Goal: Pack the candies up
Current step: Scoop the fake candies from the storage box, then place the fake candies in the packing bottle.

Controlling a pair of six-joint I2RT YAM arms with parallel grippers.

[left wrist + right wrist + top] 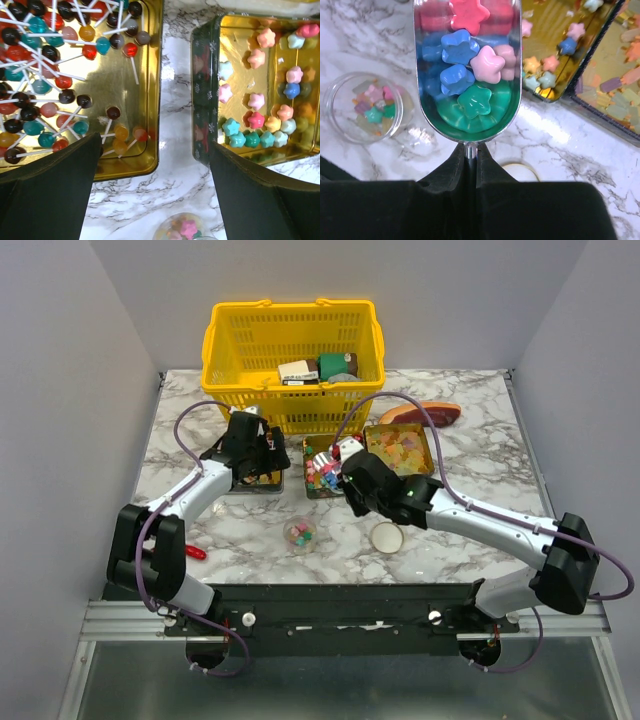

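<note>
My right gripper (470, 152) is shut on the handle of a metal scoop (430, 65). The scoop holds several star candies (487, 64) in pink, blue, green and red. In the top view this gripper (352, 472) hovers by the near edge of the star-candy tin (318, 480). A small clear jar (364, 107) with a few candies stands to the left below the scoop; it also shows in the top view (299, 533). My left gripper (155, 142) is open and empty, above a lollipop tin (150, 100).
A tin of yellow-orange gummies (400, 448) lies right of the star tin. The jar's lid (386, 537) lies on the marble near my right arm. A yellow basket (293, 355) with boxes stands at the back, a red-brown meat slab (420, 412) right of it. A small red object (195, 552) lies front left.
</note>
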